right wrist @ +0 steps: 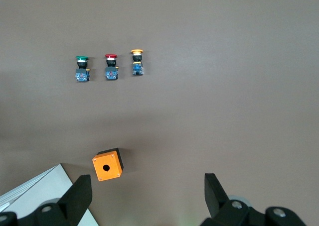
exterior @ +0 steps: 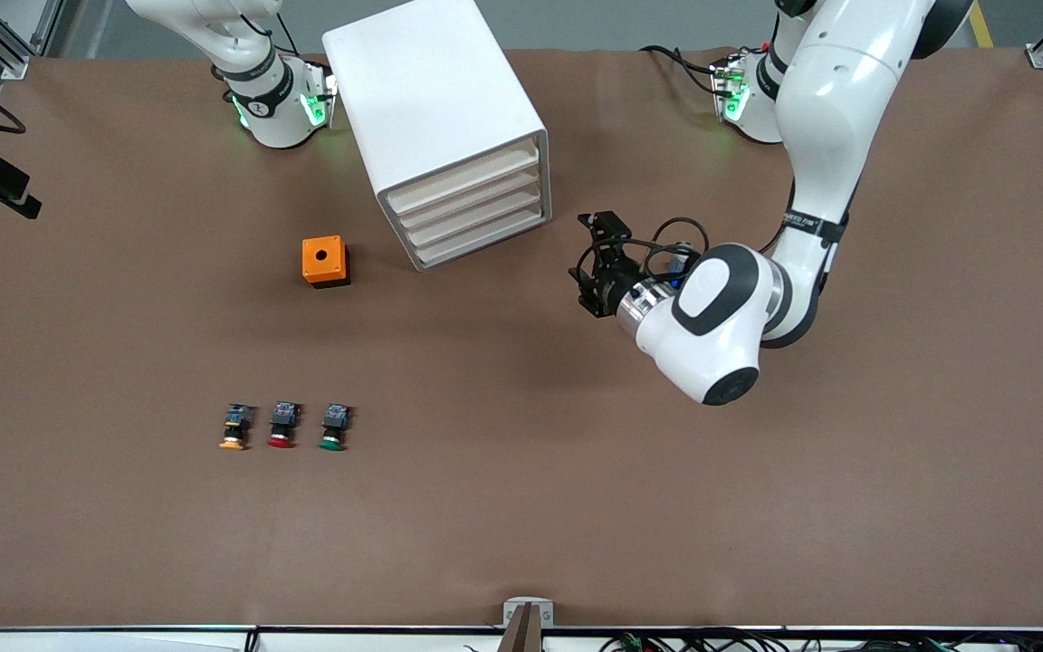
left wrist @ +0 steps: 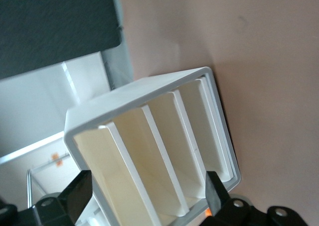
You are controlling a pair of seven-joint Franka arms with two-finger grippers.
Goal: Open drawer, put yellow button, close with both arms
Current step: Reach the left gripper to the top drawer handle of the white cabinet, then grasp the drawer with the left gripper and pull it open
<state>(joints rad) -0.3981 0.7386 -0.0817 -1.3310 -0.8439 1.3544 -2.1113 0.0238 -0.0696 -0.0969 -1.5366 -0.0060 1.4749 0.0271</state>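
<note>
My left gripper point(exterior: 587, 263) hangs over the worktop point(exterior: 757, 507) just beside the cabinet point(exterior: 449, 127), pointed at its drawer fronts, jaws spread wide, nothing between them. In the left wrist view the stack of drawer fronts fills the gap between my jaws; top drawer point(exterior: 463, 179) is shut, flush with the three below.

My right gripper point(right wrist: 147, 196) is up high, jaws wide open and empty, orange cube point(right wrist: 108, 165) showing between them. Yellow button point(exterior: 234, 426) lies on the worktop well apart from both sets of jaws, in a row with the red button point(exterior: 282, 424) and green button point(exterior: 334, 426).
</note>
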